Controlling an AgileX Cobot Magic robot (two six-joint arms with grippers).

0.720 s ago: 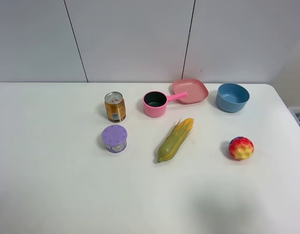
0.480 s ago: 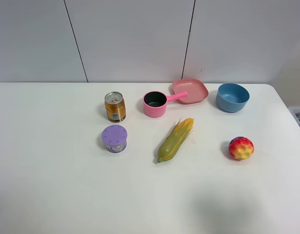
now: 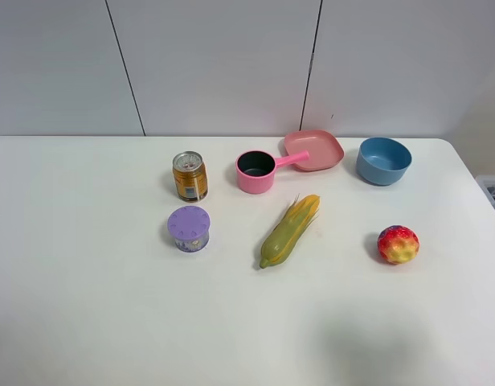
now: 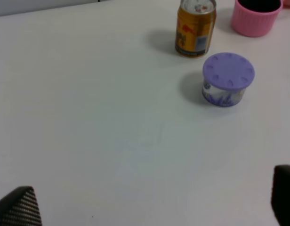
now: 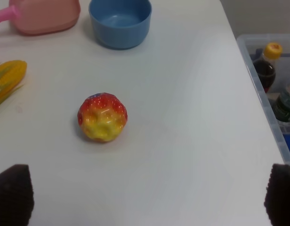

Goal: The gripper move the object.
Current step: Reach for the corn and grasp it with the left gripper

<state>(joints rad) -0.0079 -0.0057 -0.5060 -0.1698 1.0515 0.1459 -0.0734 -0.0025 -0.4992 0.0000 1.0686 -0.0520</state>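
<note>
Yellow kernels show at the upper end of the corn cob [image 3: 289,232], which lies slantwise on the white surface [image 3: 111,305] a little right of the middle of the overhead frame. Its green husk end points toward the lower left, and it lies apart from everything else. Above it in the frame stands a pink pot [image 3: 256,171] whose handle points toward a pink square plate [image 3: 316,149]. A blue bowl [image 3: 383,160] sits just right of that plate. Left of the cob, we see a gold can [image 3: 190,176] standing upright, with a purple-lidded tub [image 3: 189,228] just below it in the frame. A red-yellow bumpy ball [image 3: 398,244] rests to the right of the cob, well apart from it. In the left wrist view we find the left tool [image 4: 150,201] with its dark tips spread wide and empty; the can and tub lie beyond it. The right tool [image 5: 146,194] is likewise spread wide and holds nothing, with the ball ahead of it and the cob's yellow tip at the edge of that view.
</note>
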